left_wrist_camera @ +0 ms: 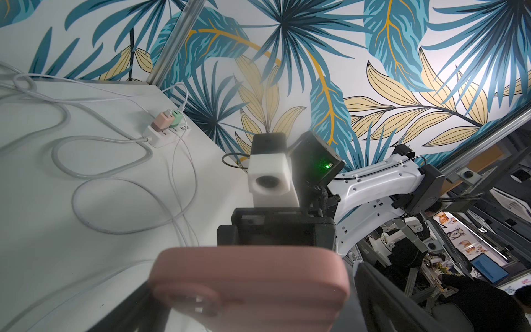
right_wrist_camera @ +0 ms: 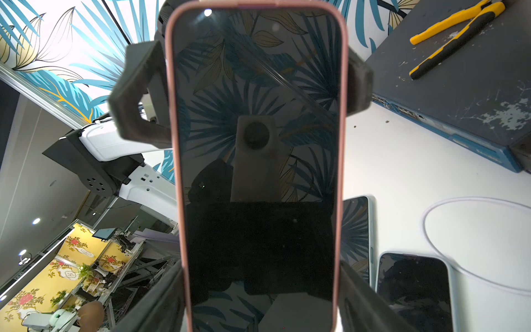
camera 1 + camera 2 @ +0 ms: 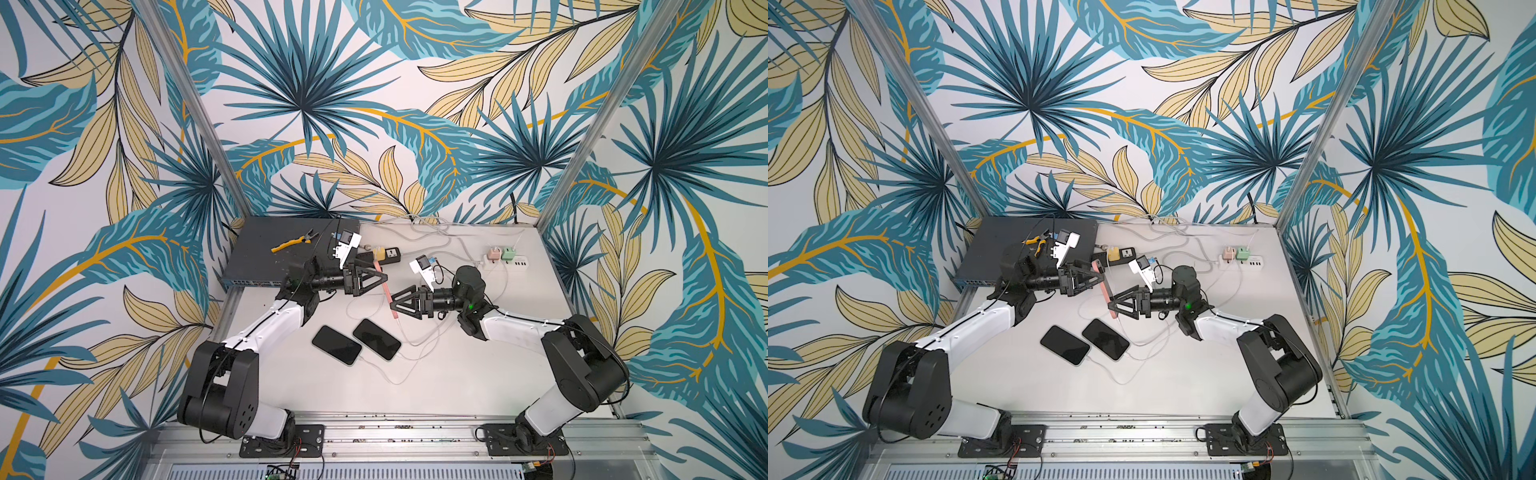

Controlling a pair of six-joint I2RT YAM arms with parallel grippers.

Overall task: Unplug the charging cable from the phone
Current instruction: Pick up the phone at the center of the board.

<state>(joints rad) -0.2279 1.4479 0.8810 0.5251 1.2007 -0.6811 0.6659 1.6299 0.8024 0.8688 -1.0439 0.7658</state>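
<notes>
In both top views the pink phone point(image 3: 386, 291) is off the table point(image 3: 478, 374). It stands on edge at mid-frame between the two arms, its upper end tipped toward the back wall. The left end effector point(image 3: 381, 277) meets it from the left near the upper end, and the right end effector point(image 3: 394, 306) from the right near the lower end. A white charging cable point(image 3: 402, 328) leaves the phone's lower end and drops to the loops on the table; the plug is too small to judge. Just below lie two dark phones point(image 3: 336, 345) side by side. At upper left, yellow pliers point(image 3: 291, 242) rest on a dark box point(image 3: 257, 257). A white power strip point(image 3: 513, 262) sits toward the table's upper right.

In the left wrist view the phone's pink back point(image 1: 250, 287) fills the lower centre, blurred. The power strip point(image 1: 161, 135) is at upper left.

In the right wrist view the phone's dark screen point(image 2: 255, 172) fills the centre. At the bottom, the right end effector's fingers point(image 2: 365, 304) close on its two long edges, holding it. The left end effector's fingers point(image 2: 138, 95) stand spread wide beside the upper half, right at the edges; contact cannot be told.
</notes>
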